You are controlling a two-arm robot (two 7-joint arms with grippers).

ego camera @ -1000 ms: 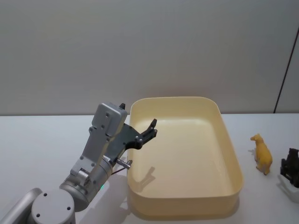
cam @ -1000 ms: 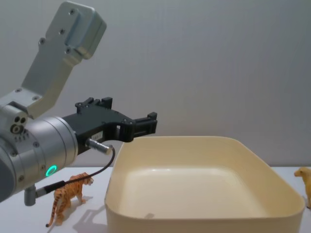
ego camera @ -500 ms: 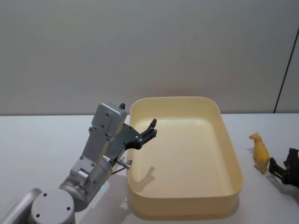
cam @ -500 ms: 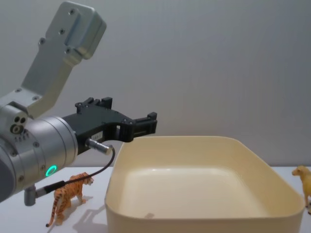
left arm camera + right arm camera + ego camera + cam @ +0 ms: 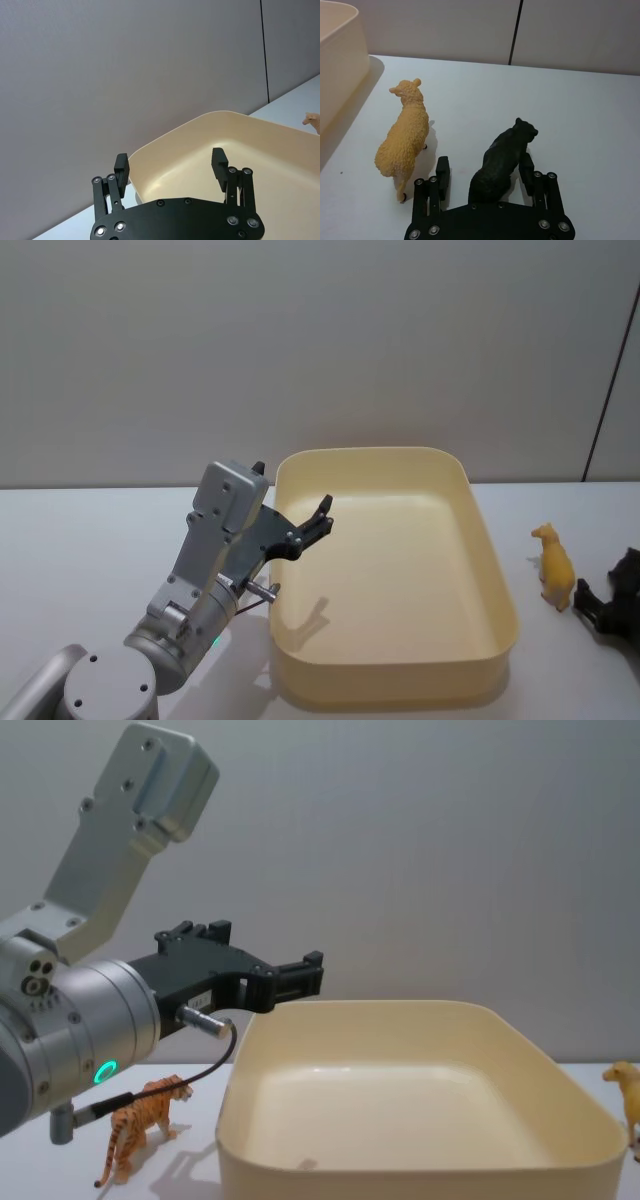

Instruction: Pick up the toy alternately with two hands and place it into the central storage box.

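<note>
Since a second ago the right claw (image 5: 485,165) has slid in from the right edge, and the sheep (image 5: 405,140) sits slightly nearer the box (image 5: 497,580); the left claw (image 5: 171,160) has kept its place. The right claw is low on the worktop (image 5: 585,110), spread wide and astride the black bear (image 5: 502,155). One finger touches the bear's foreleg and the other stands apart, so nothing is gripped. The bear stands upright, its long axis along the fingers and its head away from the robot. The sheep is just beside it, parallel, between bear and box. The left claw hangs spread and empty over the box's left wall. A tiger (image 5: 140,1125) stands left of the box.
</note>
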